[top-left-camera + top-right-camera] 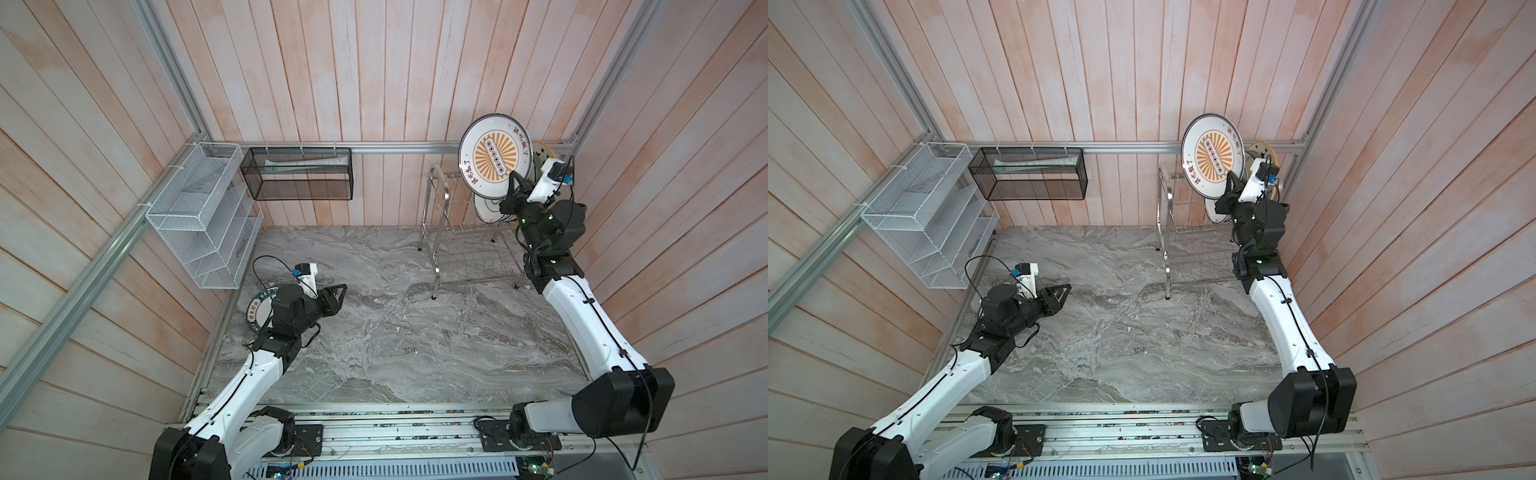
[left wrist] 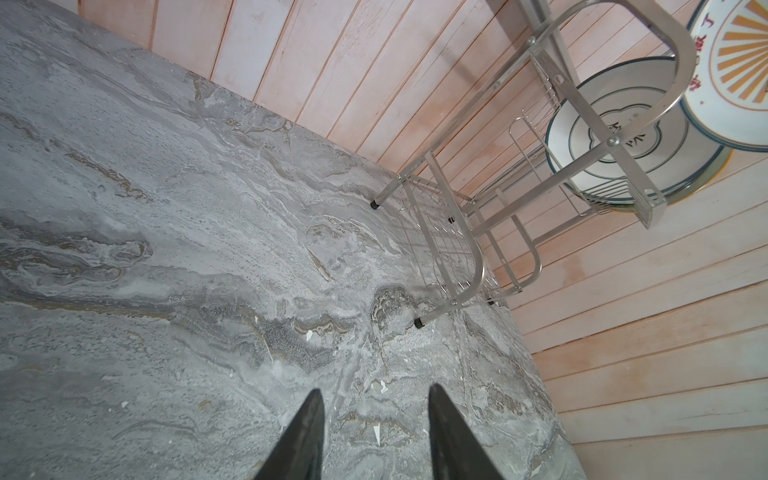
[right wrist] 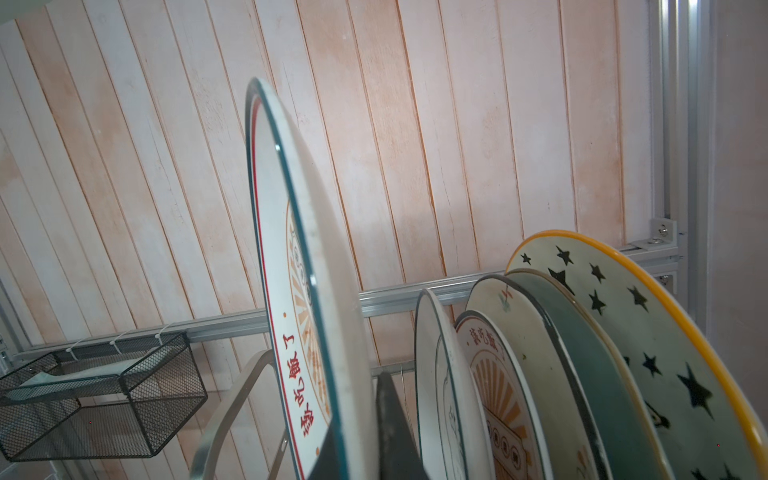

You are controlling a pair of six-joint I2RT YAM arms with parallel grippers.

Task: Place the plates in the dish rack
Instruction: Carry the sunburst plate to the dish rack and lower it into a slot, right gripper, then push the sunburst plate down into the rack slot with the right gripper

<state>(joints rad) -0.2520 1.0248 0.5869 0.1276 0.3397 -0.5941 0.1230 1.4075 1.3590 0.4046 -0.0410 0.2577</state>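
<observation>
surface: grey marble tabletop (image 1: pixel 395 332) | on it: dish rack (image 1: pixel 467 227) far right (black-tipped feet down); lettered plate (image 1: pixel 259 308) flat, left

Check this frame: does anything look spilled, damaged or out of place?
Small white flecks lie scattered on the marble counter, like chips or crumbs; what they are is unclear. One lettered-rim plate lies flat under the left arm, not yet racked. Nothing else stands out.
</observation>
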